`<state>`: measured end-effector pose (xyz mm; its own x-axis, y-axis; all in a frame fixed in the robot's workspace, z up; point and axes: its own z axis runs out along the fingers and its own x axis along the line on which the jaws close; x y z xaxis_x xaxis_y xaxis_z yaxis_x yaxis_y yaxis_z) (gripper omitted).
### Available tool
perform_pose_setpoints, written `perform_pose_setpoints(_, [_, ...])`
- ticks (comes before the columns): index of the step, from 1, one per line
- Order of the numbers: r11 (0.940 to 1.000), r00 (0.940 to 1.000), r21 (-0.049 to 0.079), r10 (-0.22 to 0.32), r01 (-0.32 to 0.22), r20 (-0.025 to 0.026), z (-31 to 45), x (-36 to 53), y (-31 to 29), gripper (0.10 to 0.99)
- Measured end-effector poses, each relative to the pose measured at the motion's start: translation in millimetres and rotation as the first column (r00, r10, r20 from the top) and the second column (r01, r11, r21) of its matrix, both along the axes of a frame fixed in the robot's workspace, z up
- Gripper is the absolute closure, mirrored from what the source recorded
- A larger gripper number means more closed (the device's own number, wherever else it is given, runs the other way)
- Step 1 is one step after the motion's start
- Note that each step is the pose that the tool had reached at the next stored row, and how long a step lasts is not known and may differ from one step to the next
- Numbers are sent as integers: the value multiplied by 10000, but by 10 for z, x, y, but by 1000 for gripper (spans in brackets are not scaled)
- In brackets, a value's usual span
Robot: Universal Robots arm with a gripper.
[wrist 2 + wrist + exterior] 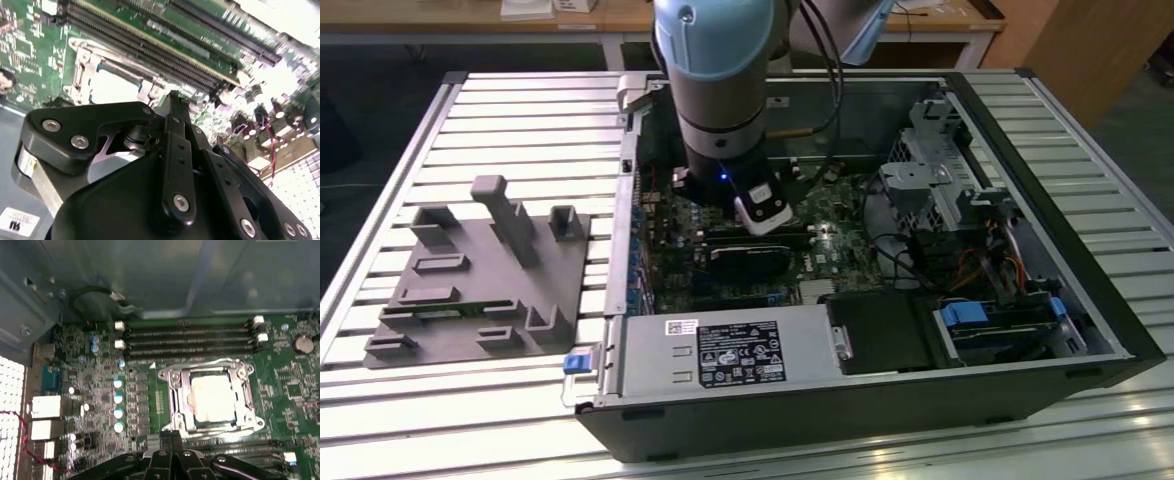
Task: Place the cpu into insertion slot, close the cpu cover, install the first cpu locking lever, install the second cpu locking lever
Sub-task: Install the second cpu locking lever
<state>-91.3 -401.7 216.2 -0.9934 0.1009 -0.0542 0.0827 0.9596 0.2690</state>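
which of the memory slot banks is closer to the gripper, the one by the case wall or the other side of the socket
The memory slots on the gripper's side of the insertion slot; the other bank runs beyond it, by the case wall.

Dim case interior — glare whitens the cpu (214,397), edges soft.

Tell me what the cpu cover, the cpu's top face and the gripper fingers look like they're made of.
cpu cover: bare metal, silvery, with bright glints along its frame.
cpu: pale tan-silver face, likely a metal lid with a dull satin sheen.
Fingers of the gripper: matte black with silver screw heads; painted metal or plastic, can't tell.
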Motion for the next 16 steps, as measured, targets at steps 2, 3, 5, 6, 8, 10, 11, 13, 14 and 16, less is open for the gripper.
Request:
perform_pose_setpoints(2, [9996, 10000, -288, -36, 36, 0, -1, 7, 5, 980])
perform_pose_setpoints(3, [9994, 10000, -352, -50, 50, 1, -1, 18, 6, 980])
perform_pose_setpoints(5, [9993, 10000, -361, -68, 68, 2, -4, 63, 10, 980])
perform_pose_setpoints(6, [9993, 10000, -362, -71, 71, 1, -5, 97, 12, 980])
perform_pose_setpoints(8, [9993, 10000, -363, -78, 78, 1, -7, 172, 19, 980])
perform_pose_setpoints(10, [9993, 10000, -363, -79, 79, 1, -9, 243, 29, 980])
perform_pose_setpoints(11, [9993, 10000, -363, -79, 79, 2, -10, 271, 39, 980])
perform_pose_setpoints(13, [9993, 10000, -369, -80, 80, 0, -11, 313, 73, 980])
perform_pose_setpoints(14, [9993, 10000, -379, -80, 80, 1, -11, 329, 94, 980])
perform_pose_setpoints(16, [9991, 10000, -411, -80, 80, 0, -12, 359, 138, 980])
